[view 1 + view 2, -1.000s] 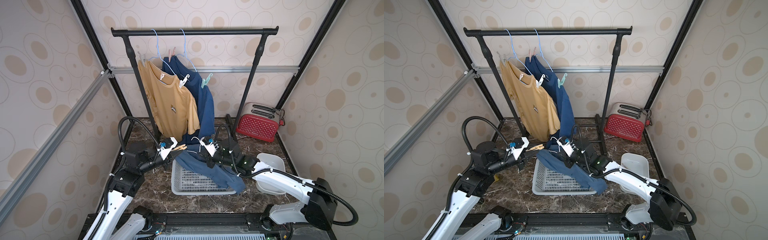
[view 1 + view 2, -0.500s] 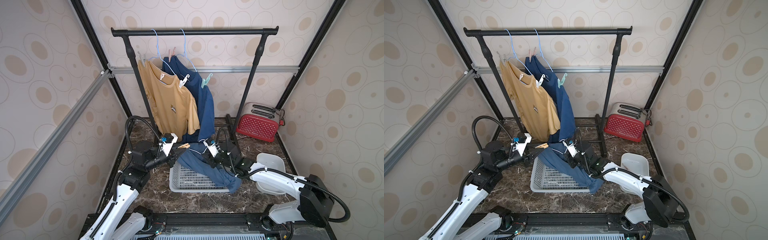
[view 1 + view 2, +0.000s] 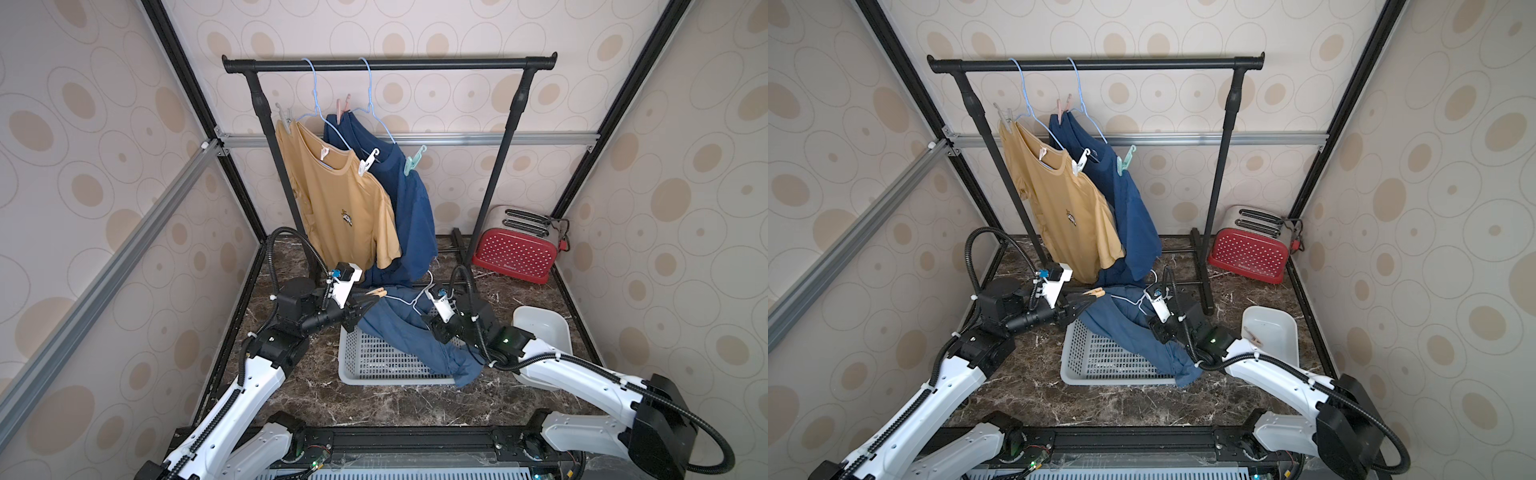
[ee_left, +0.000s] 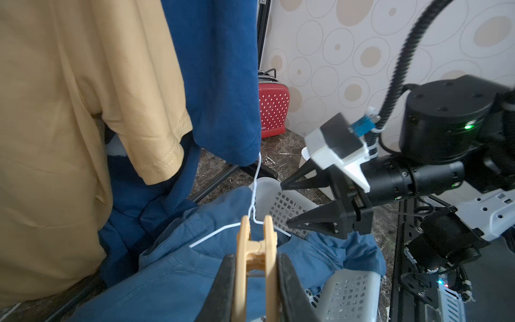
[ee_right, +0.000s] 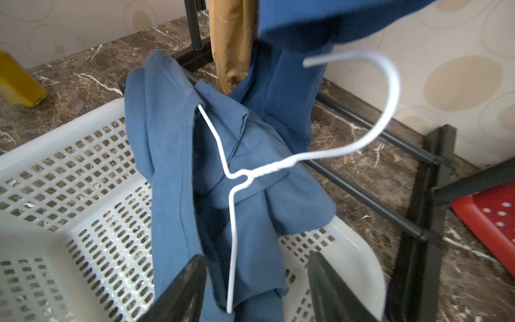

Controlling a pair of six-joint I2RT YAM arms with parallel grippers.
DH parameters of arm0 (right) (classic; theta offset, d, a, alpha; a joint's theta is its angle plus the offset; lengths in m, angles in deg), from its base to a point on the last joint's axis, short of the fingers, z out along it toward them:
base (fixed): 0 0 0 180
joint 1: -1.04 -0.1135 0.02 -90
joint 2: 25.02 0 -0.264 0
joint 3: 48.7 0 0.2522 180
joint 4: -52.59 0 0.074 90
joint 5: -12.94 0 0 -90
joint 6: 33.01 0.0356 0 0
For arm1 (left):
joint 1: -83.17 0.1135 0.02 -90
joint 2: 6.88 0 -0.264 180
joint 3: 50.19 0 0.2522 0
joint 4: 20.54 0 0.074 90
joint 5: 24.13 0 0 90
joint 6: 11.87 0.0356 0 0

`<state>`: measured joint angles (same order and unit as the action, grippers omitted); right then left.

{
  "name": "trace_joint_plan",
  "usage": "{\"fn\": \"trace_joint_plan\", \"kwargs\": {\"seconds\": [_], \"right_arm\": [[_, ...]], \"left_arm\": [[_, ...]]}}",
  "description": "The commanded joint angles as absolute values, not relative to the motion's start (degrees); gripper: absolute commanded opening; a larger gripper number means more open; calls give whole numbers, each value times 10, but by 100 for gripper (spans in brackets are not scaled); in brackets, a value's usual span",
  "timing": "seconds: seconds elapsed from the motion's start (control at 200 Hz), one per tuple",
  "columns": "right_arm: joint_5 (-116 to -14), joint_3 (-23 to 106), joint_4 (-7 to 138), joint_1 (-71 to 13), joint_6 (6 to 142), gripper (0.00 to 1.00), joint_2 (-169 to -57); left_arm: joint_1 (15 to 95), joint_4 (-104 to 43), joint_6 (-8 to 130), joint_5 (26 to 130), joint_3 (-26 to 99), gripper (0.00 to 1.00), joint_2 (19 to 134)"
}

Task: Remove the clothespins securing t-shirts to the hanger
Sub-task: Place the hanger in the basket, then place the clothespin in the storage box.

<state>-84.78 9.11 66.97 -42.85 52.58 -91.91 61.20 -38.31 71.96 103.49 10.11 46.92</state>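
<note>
On rail (image 3: 415, 64), two t-shirts (image 3: 340, 199), one over basket (image 3: 395, 379)

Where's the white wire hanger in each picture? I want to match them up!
Top views: white hanger lies on the lower blue shirt, above the basket.
Left wrist: middle, just past the orange-yellow clothespin.
Right wrist: middle, on that shirt, just past the open right gripper.
Shared landmark: red toaster, visible in all four.
</note>
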Motion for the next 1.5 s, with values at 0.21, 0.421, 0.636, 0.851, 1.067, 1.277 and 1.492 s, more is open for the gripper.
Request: {"fn": "trace_joint_plan", "kwargs": {"seconds": [0.21, 0.421, 0.636, 0.851, 1.067, 1.277, 1.492], "right_arm": [[-933, 101, 699, -482, 322, 70, -847], [-851, 88, 604, -495, 223, 68, -833], [-758, 152, 646, -499, 213, 66, -864], [-730, 200, 669, -499, 208, 61, -892], [-722, 226, 695, -499, 194, 45, -911], [-751, 241, 688, -499, 180, 43, -932], [-761, 257, 692, -499, 171, 44, -949]], "left_arm": [[548, -362, 652, 1023, 171, 22, 533], [541, -414, 605, 1049, 243, 20, 585], [528, -456, 595, 1071, 273, 19, 608], [524, -475, 590, 1080, 282, 19, 622], [521, -477, 590, 1082, 287, 19, 627], [516, -485, 597, 1084, 287, 19, 626], [514, -492, 601, 1084, 287, 19, 624]]}}
